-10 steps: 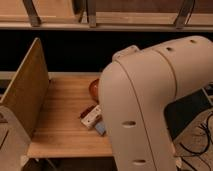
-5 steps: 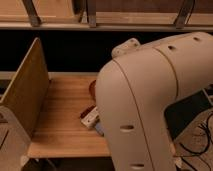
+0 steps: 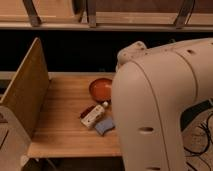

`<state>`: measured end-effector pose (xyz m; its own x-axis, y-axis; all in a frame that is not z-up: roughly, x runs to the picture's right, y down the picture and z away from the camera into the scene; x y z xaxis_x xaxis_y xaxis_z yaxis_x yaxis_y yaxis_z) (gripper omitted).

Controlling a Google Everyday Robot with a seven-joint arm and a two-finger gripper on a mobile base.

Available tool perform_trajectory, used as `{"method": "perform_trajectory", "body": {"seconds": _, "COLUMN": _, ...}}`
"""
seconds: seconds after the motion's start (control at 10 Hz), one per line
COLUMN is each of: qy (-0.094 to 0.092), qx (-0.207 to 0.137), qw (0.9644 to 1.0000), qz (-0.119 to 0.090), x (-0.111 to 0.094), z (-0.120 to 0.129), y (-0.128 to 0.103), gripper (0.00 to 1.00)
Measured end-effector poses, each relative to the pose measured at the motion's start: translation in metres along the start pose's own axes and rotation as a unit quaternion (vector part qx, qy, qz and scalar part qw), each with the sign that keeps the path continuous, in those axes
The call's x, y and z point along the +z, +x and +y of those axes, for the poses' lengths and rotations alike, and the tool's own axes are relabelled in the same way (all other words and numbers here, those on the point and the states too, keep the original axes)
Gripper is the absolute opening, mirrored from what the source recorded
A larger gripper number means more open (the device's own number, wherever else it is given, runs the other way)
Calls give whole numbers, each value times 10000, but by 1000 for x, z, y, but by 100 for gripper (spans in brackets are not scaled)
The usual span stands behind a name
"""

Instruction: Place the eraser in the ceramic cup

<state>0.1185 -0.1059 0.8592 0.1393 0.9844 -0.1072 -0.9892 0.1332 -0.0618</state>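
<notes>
On a wooden bench [image 3: 65, 125], a bowl [image 3: 100, 89], bottle [image 3: 93, 117] and pad [image 3: 104, 126] lie; the closed gripper sits hidden behind the arm [image 3: 160, 110].

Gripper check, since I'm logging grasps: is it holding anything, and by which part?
It cannot be told. The gripper is out of sight behind the robot's large white arm; the eraser and the ceramic cup are not visible either.
</notes>
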Motion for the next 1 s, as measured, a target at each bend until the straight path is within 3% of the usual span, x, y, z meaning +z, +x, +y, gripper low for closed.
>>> {"method": "perform_trajectory", "body": {"seconds": 0.3, "qy": -420, "qx": -125, "qw": 9984, "qz": -350, "x": 6, "z": -1, "y": -7, "gripper": 0}}
{"method": "perform_trajectory", "body": {"seconds": 0.6, "qy": -926, "qx": -88, "qw": 9933, "qz": -690, "x": 6, "z": 1, "y": -14, "gripper": 0}}
{"method": "perform_trajectory", "body": {"seconds": 0.8, "qy": -1044, "qx": -42, "qw": 9917, "qz": -744, "x": 7, "z": -1, "y": -11, "gripper": 3}}
{"method": "perform_trajectory", "body": {"seconds": 1.0, "qy": -1058, "qx": -56, "qw": 9916, "qz": -742, "x": 7, "z": 3, "y": -11, "gripper": 21}}
